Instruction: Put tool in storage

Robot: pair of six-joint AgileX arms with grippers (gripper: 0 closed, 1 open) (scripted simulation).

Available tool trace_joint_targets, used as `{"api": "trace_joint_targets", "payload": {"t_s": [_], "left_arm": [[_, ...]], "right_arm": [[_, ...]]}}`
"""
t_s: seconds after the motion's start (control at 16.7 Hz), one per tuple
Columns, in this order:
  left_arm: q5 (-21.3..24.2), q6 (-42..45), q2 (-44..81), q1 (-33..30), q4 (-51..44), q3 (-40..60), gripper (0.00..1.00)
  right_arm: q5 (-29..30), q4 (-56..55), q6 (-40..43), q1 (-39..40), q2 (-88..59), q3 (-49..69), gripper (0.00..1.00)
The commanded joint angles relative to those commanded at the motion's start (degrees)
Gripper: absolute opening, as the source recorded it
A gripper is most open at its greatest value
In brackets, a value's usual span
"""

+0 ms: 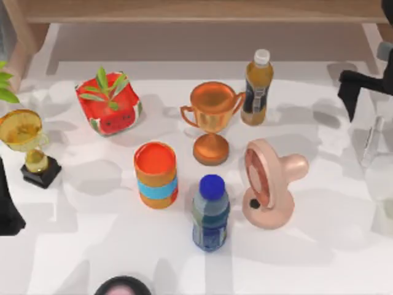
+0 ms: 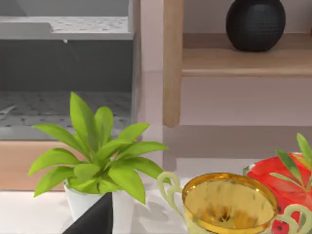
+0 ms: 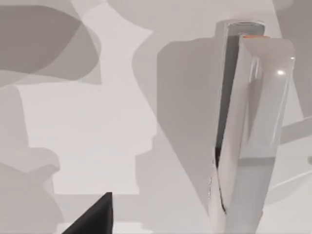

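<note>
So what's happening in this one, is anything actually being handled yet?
Not yet. The right gripper hangs over the table's right edge, close to the tool, a slim whitish-grey piece that stands there on the table; nothing shows it gripped. The right wrist view shows the tool close up. The left arm sits parked at the left edge beside the gold trophy. The pink fan, bottles, copper trophy and can stand untouched mid-table.
</note>
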State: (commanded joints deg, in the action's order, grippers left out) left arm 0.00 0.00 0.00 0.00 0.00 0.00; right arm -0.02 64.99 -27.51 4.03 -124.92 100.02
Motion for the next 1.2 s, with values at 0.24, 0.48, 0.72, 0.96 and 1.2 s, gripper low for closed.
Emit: {"api": "trace_joint_targets", "payload": {"t_s": [0.24,0.48,0.72,0.96,1.2], "left_arm": [[0.0,0.0,0.0,0.0,0.0,0.0,1.00],[0.0,0.0,0.0,0.0,0.0,0.0,1.00],[0.0,0.0,0.0,0.0,0.0,0.0,1.00],[0.0,0.0,0.0,0.0,0.0,0.0,1.00],[0.0,0.0,0.0,0.0,0.0,0.0,1.00]], "right_arm": [[-0.3,-1.6,-0.2,0.7,-1.7,0.1,1.00],[-0.2,-5.9,-0.5,1.0,-4.8,-1.3,1.00],[-0.1,-9.2,-0.1,0.4,-3.8,-5.3,1.00],[0.0,-9.7,-0.1,0.1,-3.2,-6.5,1.00],[0.0,-9.7,-0.1,0.1,-3.2,-6.5,0.77]]}}
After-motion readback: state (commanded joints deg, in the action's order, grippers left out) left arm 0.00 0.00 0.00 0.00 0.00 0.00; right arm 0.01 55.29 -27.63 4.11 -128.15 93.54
